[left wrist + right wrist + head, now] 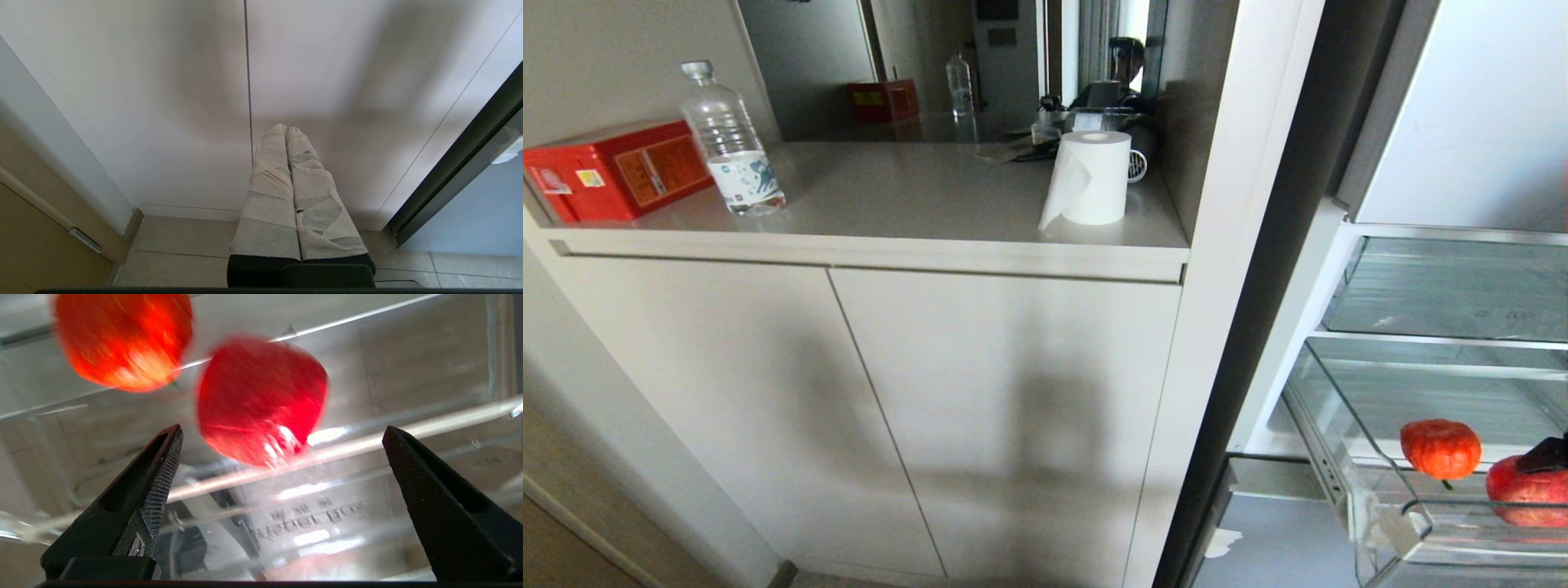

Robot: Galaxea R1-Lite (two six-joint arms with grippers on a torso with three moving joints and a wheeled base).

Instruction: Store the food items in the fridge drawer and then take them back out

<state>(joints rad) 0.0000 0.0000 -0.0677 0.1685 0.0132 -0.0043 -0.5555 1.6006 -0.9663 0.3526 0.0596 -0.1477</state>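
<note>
The fridge drawer [1372, 510] stands pulled out at the lower right of the head view. In it lie two food items: an orange-red ribbed one [1441, 447] and, to its right, a red one [1523, 490]. A dark part of my right gripper [1553, 454] shows just above the red one. In the right wrist view my right gripper [282, 428] is open, with nothing between its black fingers. The red food [261, 396] lies just ahead of the gap and the orange one [122, 339] beyond it. My left gripper [286, 128], wrapped in tape, is shut and faces the cabinet doors.
A counter [915, 196] to the left of the fridge holds a red box [617, 167], a water bottle [731, 143] and a paper roll [1090, 175]. White cabinet doors [866, 408] stand below it. A clear fridge shelf [1445, 286] sits above the drawer. Printed lettering [310, 520] shows through clear plastic.
</note>
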